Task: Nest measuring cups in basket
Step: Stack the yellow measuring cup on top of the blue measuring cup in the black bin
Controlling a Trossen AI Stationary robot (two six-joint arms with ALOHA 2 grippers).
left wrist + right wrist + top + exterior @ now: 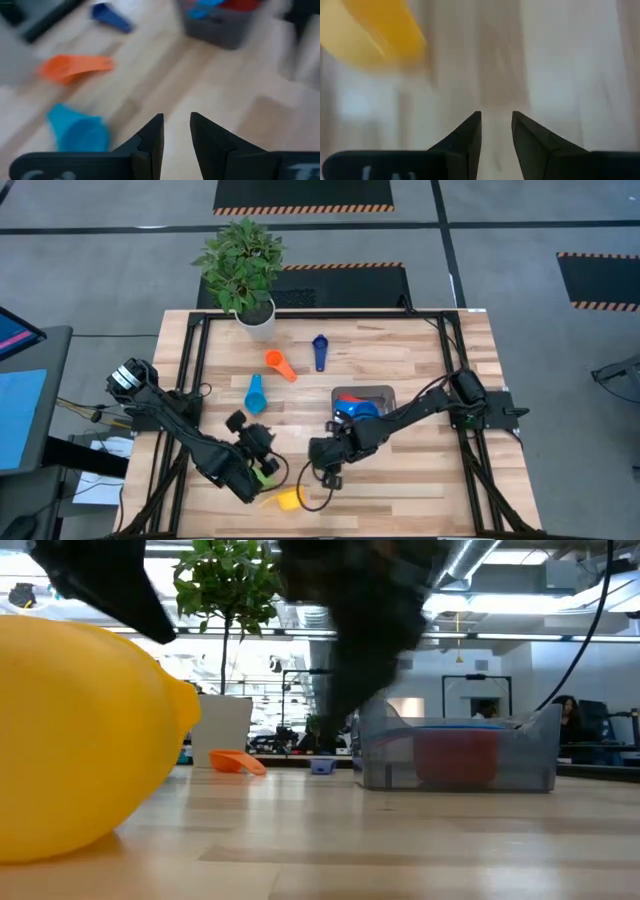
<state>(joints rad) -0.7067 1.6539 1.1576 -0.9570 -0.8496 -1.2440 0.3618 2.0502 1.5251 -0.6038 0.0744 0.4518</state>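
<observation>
- The yellow cup (288, 499) lies on its side near the table's (420, 490) front edge, just beside the right gripper (331, 476). It looks like light, stiff plastic, smooth enough to skid when nudged. The short handle or the rim wall seems the safest place to pinch.
- The right gripper hovers above the boards with a narrow gap between its fingers (470, 131) and nothing in them.
- The left gripper (262, 465) sits near the front-left part of the table. Its fingers (152, 137) stand slightly apart and appear empty in its wrist view; a green cup (264, 473) shows right by it from above, though contact cannot be told.
- The light blue cup (255, 394), orange cup (280, 364) and dark blue cup (320, 351) lie loose toward the back-left and middle. Each is likely just as light and best taken by its handle.
- The basket (385, 394) sits right of centre and holds the red cup (346, 397) and blue cup (360, 410). Its rigid walls should keep the stack in place.
</observation>
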